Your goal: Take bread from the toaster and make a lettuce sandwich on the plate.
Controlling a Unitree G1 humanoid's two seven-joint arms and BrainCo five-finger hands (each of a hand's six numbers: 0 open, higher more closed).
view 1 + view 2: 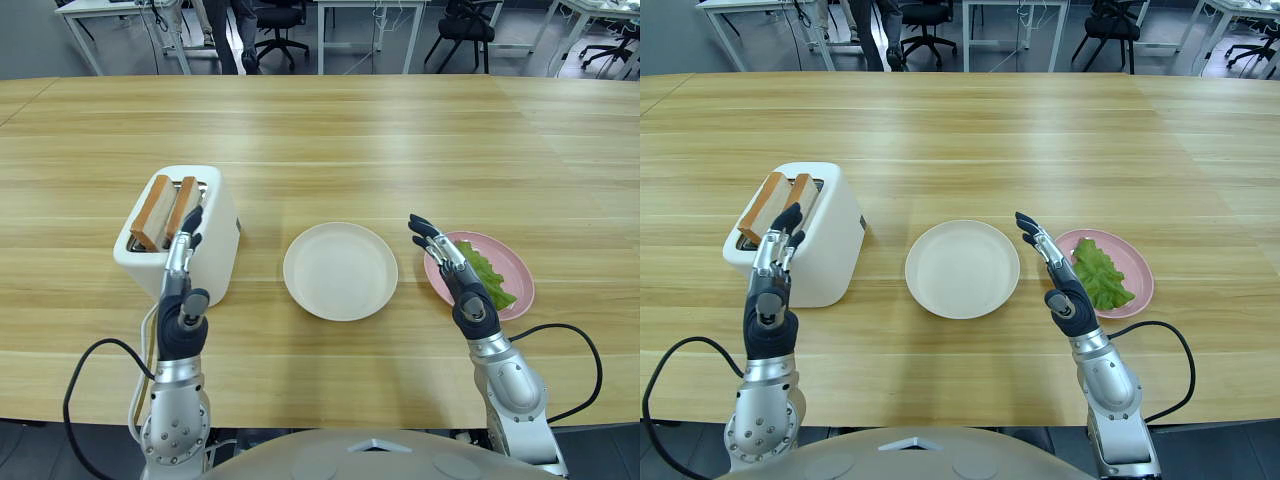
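Bread (165, 208), two toasted slices, stands upright in the slots of the white toaster (218, 240), tops poking out. It looks light, stiff and crumbly, so a gentle pinch on the exposed top edges should suit. The left hand (183, 290) is just before the toaster, fingers straight, holding nothing. The right hand (458, 278), likewise outstretched and empty, is by the lettuce (490, 278) on the pink plate (518, 262). The cream plate (340, 272) sits between. No writing is legible.
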